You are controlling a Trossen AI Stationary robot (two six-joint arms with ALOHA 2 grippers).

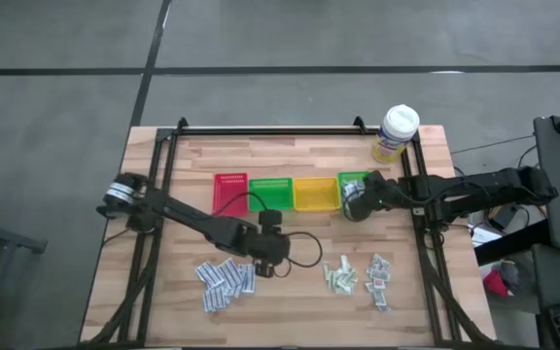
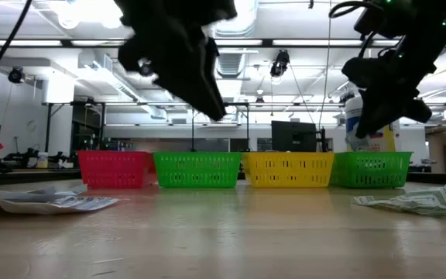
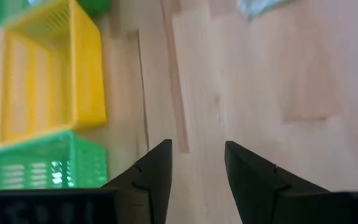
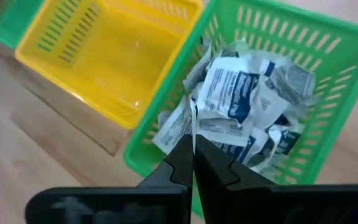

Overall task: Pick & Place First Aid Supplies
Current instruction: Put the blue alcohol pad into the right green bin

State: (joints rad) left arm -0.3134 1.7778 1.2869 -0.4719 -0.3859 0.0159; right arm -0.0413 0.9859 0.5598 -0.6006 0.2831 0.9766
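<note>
The first aid supplies lie in three heaps near the table's front edge: white-blue sachets [image 1: 227, 280], pale green ones [image 1: 340, 277] and white-red ones [image 1: 379, 277]. More white-blue sachets [image 4: 232, 99] fill the right-hand green bin [image 1: 354, 183]. My right gripper [image 4: 194, 155] hangs shut over that bin's near rim, with a thin white edge showing at its tips. My left gripper [image 3: 197, 165] stands open above bare wood in the table's middle [image 1: 278, 255], in front of the bins, with nothing between its fingers. My right gripper's shut fingertips line up with a thin white edge [image 4: 194, 127] seen from the wrist. I cannot tell whether they hold it or whether it is a sachet lying in the bin below. My left gripper touches nothing.
A red bin [image 1: 229, 190], a green bin [image 1: 270, 192] and a yellow bin [image 1: 314, 192] stand in a row with the right-hand green one across the table's middle. A white-lidded yellow wipes tub [image 1: 397, 131] stands at the far right corner. Bare wood lies between the heaps.
</note>
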